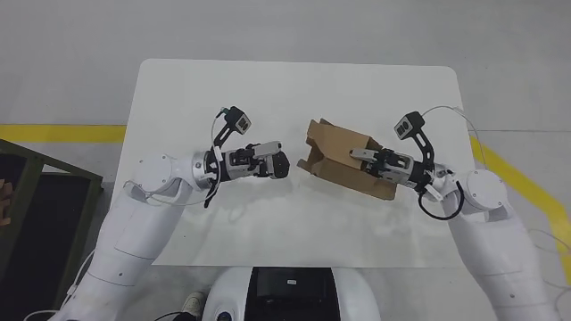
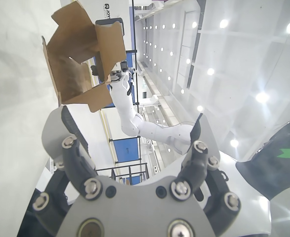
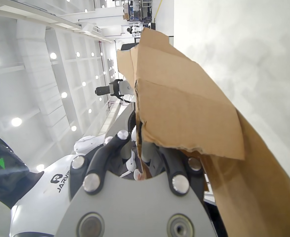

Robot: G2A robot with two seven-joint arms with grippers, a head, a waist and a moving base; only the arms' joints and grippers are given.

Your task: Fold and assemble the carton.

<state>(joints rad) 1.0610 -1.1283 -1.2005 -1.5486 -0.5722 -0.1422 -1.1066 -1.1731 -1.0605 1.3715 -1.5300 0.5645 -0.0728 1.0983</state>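
1. Top view first: the carton (image 1: 341, 153) is held in the air on its side, right of centre above the white table (image 1: 268, 89), and is partly popped open into a box shape.
2. The right gripper (image 1: 364, 155) is clamped on a cardboard wall at the carton's right end.
3. The left gripper (image 1: 278, 162) hovers just left of the carton, jaws spread wide and empty.
4. My call is under halfway. The body is raised, but the flaps splay loose with none tucked, so folding and closing remain.
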